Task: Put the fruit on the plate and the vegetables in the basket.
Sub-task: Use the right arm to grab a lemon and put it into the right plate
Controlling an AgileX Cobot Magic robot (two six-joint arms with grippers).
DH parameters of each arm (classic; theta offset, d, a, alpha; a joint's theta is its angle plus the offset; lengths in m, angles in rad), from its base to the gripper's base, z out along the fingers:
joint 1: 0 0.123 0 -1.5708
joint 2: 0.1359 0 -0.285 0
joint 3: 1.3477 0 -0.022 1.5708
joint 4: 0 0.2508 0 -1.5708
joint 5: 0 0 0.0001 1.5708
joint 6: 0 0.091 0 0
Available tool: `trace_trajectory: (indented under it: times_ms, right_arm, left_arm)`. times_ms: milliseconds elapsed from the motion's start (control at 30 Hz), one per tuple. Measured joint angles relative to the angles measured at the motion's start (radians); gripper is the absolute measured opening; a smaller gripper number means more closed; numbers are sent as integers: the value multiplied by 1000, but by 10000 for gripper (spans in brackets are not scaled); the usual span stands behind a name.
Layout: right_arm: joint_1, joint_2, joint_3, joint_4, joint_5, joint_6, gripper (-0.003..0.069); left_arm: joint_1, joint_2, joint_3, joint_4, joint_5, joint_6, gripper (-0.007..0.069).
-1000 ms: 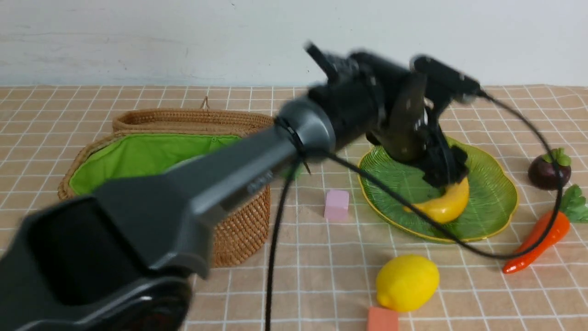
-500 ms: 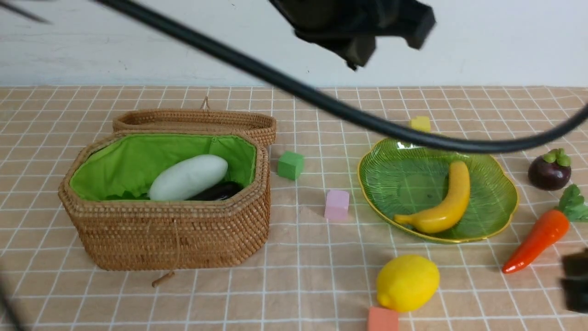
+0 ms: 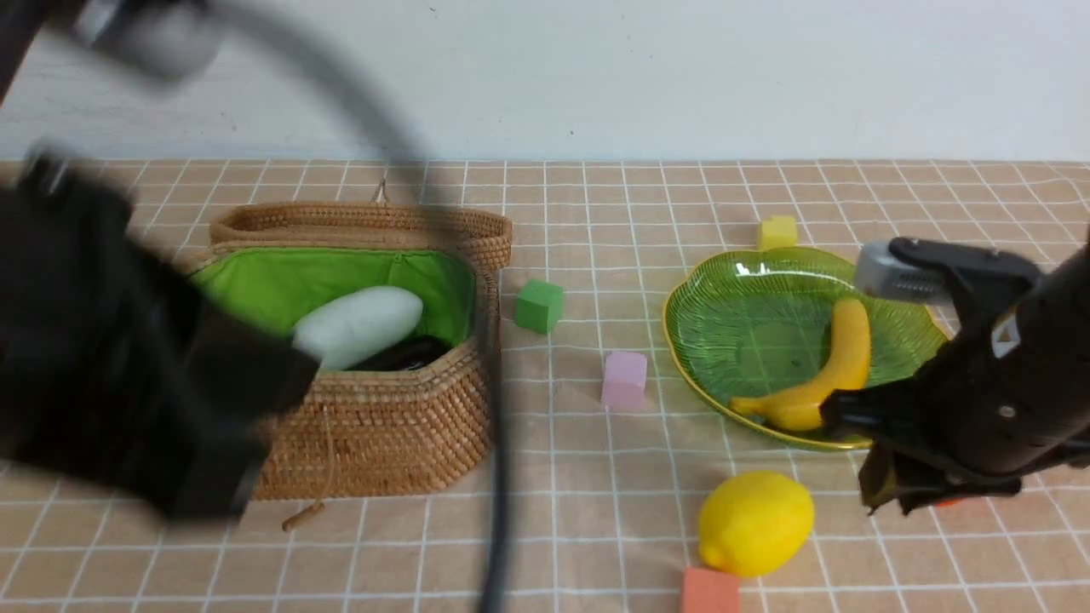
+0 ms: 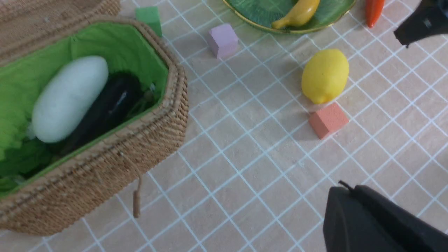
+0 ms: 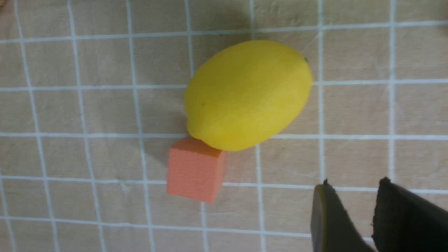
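Left pincer (image 4: 353, 210) pulled back from plate (image 3: 707, 340), closed. Right pincer (image 5: 355, 185), slightly parted and empty, came in near lemon (image 5: 248, 94). Orange cube (image 5: 196, 169) sat against lemon, so I risked snagging it on the grasp.

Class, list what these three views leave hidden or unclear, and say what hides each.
Carrot: cut off by the left wrist view's edge; almost wholly behind the right arm in front view.
Basket: left end behind the blurred left arm, front view.
Plate: right rim behind the right arm, front view.
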Motion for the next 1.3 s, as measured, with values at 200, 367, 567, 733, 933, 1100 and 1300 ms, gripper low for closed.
trace_trajectory:
  times_ms: [200,367,567,733,933,1100,1300]
  right_arm:
    - [13,105,-1,84,-117,84,403]
    - [14,209,-3,85,-190,217,654]
    - [17,317,-31,109,-274,244,679]
    - [18,379,-58,142,-305,241,662]
    - [28,390,-64,162,-298,113,624]
    - [54,337,-58,130,-190,32,624]
    - [35,214,-143,50,-201,21,624]
  left_arm:
    - [0,-238,322,-15,-238,0,-13]
    - [0,-376,437,-17,-328,0,-13]
    - [0,-397,447,-17,-334,1,-13]
    - [0,-397,447,-17,-341,12,-13]
    - [0,-397,447,-18,-343,12,-13]
    - [0,-397,447,-18,-373,13,-13]
    - [0,-397,447,-18,-474,13,-13]
